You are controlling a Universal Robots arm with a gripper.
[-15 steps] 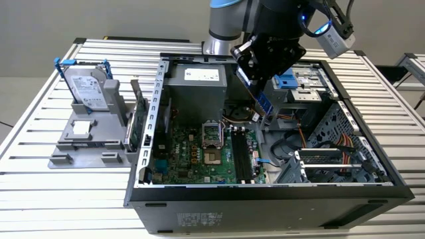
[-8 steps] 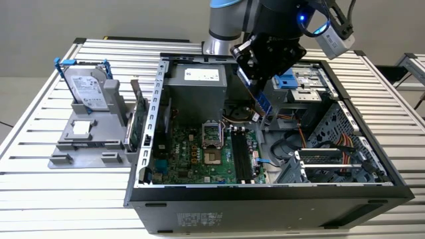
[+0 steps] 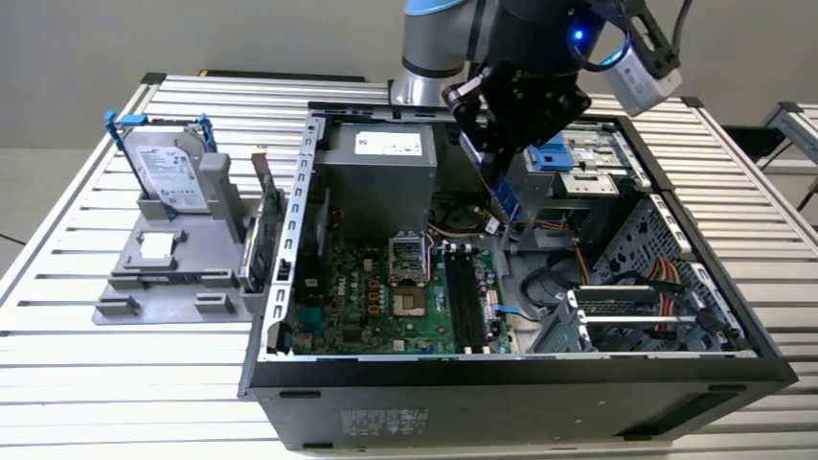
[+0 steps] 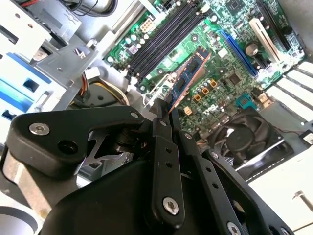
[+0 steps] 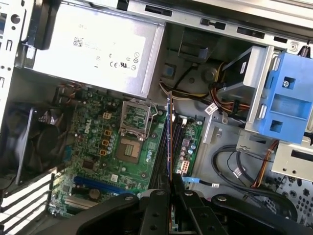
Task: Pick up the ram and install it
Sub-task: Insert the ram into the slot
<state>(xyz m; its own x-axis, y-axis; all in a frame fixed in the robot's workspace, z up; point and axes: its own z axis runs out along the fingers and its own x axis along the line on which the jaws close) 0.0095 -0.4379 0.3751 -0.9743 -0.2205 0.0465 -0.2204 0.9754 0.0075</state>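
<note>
My gripper (image 3: 496, 144) hangs over the open computer case (image 3: 511, 383) and is shut on the ram (image 3: 504, 196). The ram is a thin dark blue stick that points down from the fingers toward the motherboard (image 3: 383, 307). Its flat side (image 4: 188, 76) with black chips sticks out past the fingertips (image 4: 162, 115) in the second wrist view. Edge-on, the ram (image 5: 169, 142) lines up above the black memory slots (image 5: 161, 166) in the first wrist view. It stays apart from the slots (image 3: 463, 297), well above the board.
A silver hard drive (image 3: 172, 172) with blue clips stands on a grey holder (image 3: 167, 278) at the exterior view's left, next to a green card (image 3: 262, 240). Inside the case are the power supply (image 3: 383, 158), CPU socket (image 3: 406, 273), drive cage (image 3: 639, 316) and cables (image 5: 234, 166).
</note>
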